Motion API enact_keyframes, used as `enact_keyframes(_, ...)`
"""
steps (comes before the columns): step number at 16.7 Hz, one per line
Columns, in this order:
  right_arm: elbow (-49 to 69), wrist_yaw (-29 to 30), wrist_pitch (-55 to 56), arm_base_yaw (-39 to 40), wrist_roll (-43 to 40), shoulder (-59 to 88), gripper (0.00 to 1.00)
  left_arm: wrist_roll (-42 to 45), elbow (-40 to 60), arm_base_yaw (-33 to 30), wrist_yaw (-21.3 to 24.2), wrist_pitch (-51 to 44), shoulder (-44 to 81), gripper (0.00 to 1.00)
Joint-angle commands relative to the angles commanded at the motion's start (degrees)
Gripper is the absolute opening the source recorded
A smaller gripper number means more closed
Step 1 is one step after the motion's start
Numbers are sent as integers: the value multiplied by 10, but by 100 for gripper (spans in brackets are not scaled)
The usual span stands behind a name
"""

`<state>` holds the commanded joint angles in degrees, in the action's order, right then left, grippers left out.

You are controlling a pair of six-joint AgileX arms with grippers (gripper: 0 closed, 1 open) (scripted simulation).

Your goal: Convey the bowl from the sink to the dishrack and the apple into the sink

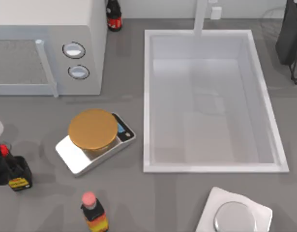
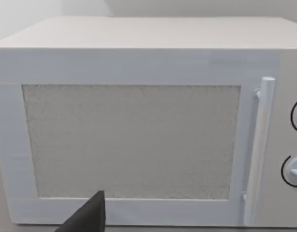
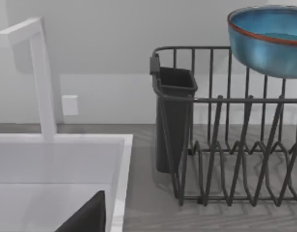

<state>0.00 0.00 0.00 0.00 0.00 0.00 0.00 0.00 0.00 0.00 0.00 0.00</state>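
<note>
I see the bowl (image 3: pixel 269 41) over the rack (image 3: pixel 226 145), glossy, stiff, likely slippery; I'd grip its rim. Whether either tool is open, I cannot tell.

The sink (image 1: pixel 264 99) is plain white, as is its faucet post (image 3: pixel 42 77). The bowl (image 3: pixel 269 41) is glossy blue, brighter inside, with a thin reddish-brown rim. The dishrack (image 3: pixel 226 150) is dark grey wire with a dark cup. The microwave (image 2: pixel 139 121) is white with a speckled grey door panel. The scale (image 1: pixel 90 145) is white under a golden disc. The table (image 1: pixel 42 203) is grey.
</note>
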Motion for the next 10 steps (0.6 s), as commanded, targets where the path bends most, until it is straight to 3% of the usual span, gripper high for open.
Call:
enact_keyframes(5, 16, 0, -16, -7, -7, 18, 100, 0, 0, 0, 0, 0, 0, 100)
enact_keyframes(10, 133, 0, -138, -50, -49, 162, 100, 0, 0, 0, 0, 0, 0, 100)
